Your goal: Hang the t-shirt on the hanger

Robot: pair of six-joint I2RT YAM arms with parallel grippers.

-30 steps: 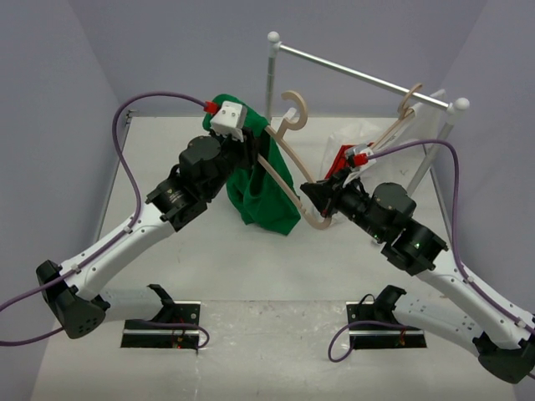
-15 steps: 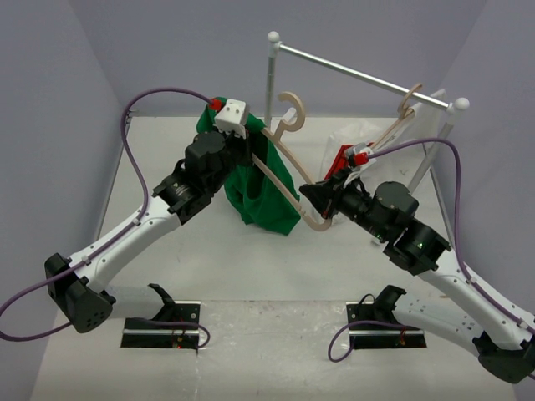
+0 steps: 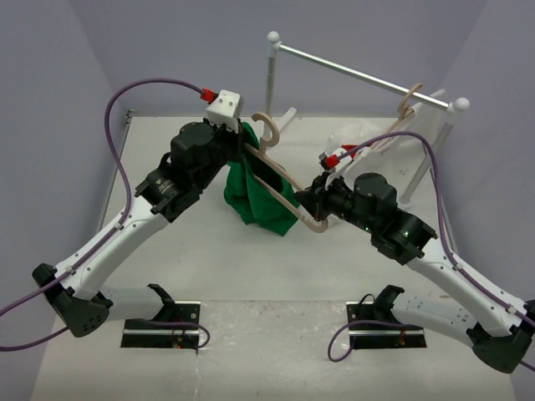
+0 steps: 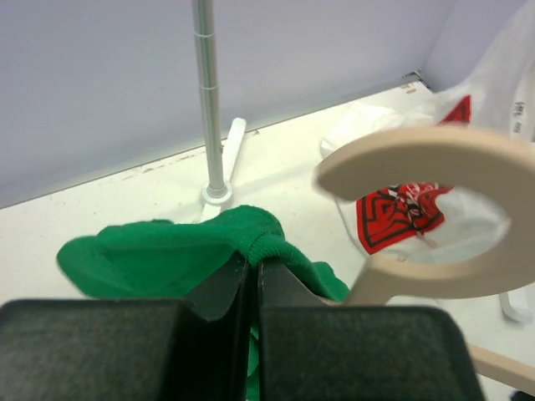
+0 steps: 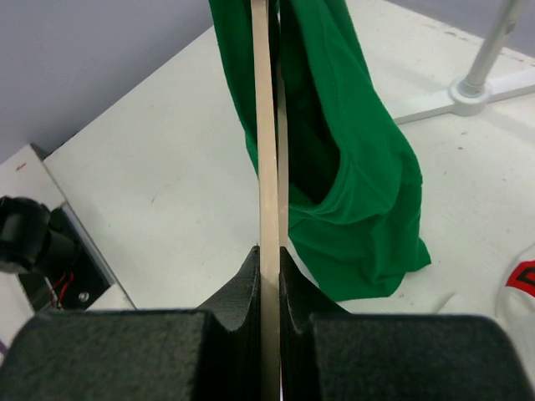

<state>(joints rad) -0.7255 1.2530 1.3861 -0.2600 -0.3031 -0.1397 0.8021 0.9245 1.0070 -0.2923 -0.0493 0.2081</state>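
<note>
Green t-shirt (image 4: 150,251) near white garment (image 4: 401,219) bearing red maze-like print

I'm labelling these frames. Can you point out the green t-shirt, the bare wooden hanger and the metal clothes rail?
green t-shirt (image 3: 251,199): top external view, on the hanging body of the cloth.
wooden hanger (image 5: 264,125): right wrist view, on its thin wooden bar.
clothes rail (image 3: 359,74): top external view, mid-span of the horizontal bar.
</note>
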